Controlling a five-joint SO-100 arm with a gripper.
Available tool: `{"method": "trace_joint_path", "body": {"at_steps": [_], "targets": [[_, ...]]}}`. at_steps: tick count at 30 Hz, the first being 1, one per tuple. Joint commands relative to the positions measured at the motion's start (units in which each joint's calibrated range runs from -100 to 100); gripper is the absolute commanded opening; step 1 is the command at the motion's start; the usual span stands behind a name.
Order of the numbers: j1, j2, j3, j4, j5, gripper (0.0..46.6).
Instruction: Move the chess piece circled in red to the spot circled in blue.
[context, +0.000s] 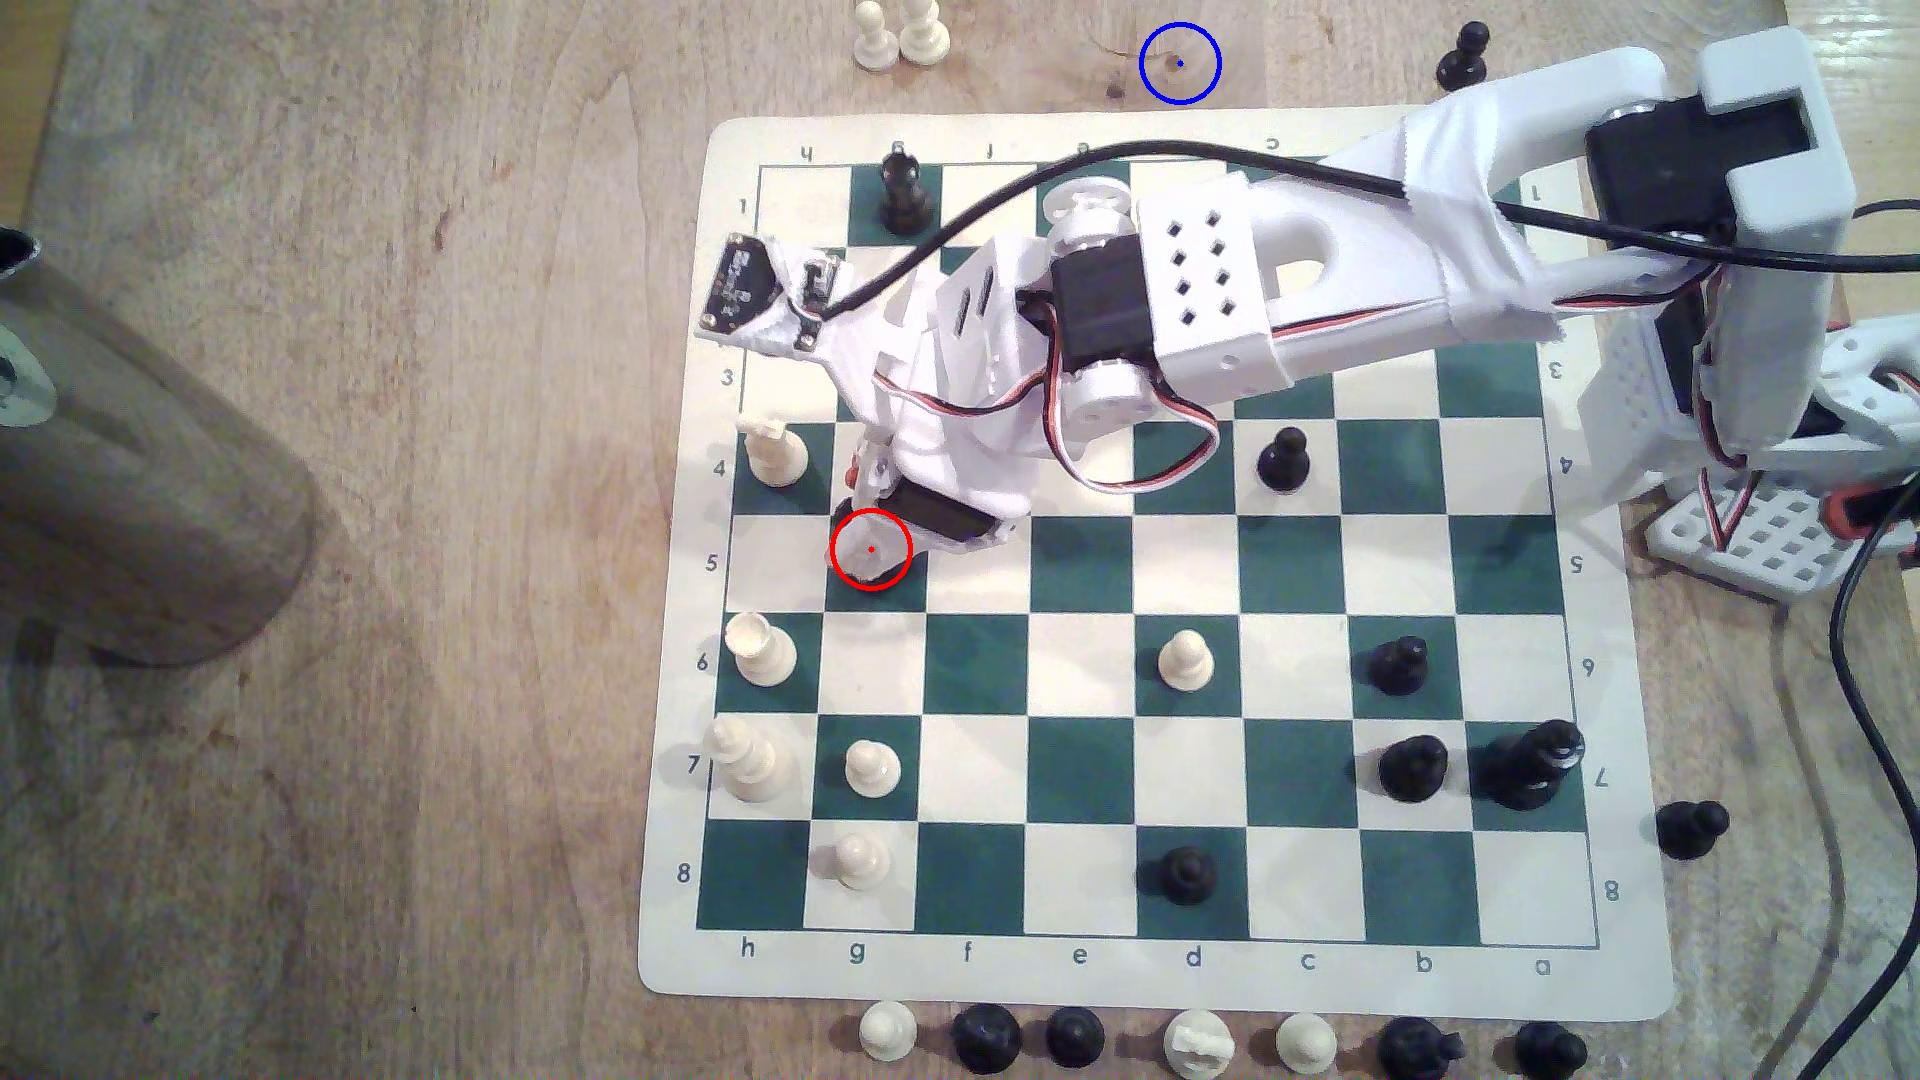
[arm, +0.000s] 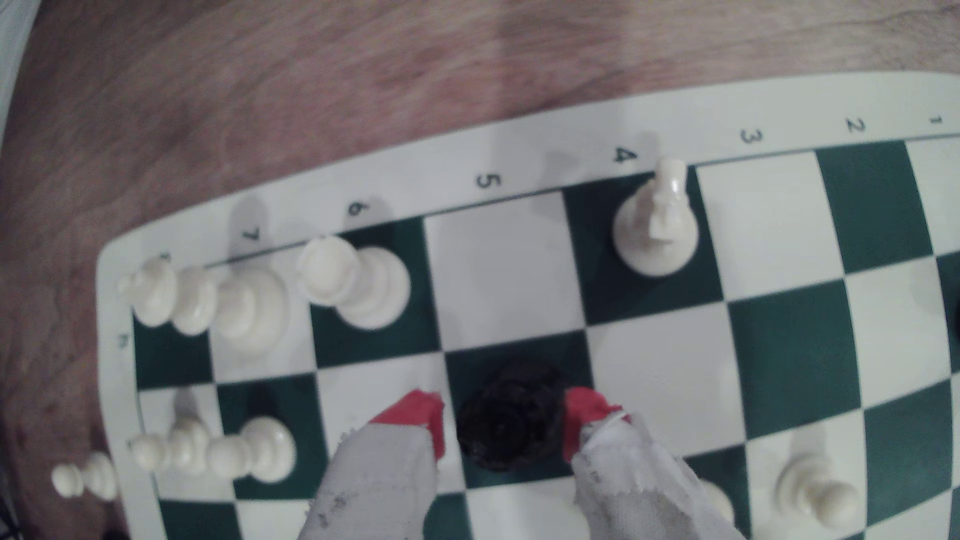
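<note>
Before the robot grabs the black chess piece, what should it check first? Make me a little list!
1. White gripper with red-tipped fingers is around the glossy black chess piece with the round base: ok, one finger on each side.
2. Jaws closed on the piece: not ok, a gap shows on one side.
3. Piece upright on its green square: cannot tell, seen from above.
4. Neighbours out of the fingers' way: ok, the cream piece on row 4 and the cream piece on row 6 stand one column away.
5. Blue-ringed spot on the light wooden tabletop is free: ok, nothing stands in the ring.
</note>
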Motion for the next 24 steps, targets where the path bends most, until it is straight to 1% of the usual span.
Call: {"method": "trace_joint_path", "body": {"at_steps": [1,6,11,17,21,24], "targets": [[-0.2,-0.6,-3.7,-0.8,0.2,9.2],[-0.6,-0.5,-3.5,-0.9,0.2,5.4],[-0.6,-2.8,-3.2,-1.0,0.2,4.3],[-2.3,-18.7,-3.4,4.5,-0.2,3.4],[-2.7,-23.3,-3.7,7.0,0.0,2.8],[-2.0,-27.8,-1.7,10.0,0.1,2.3]]}}
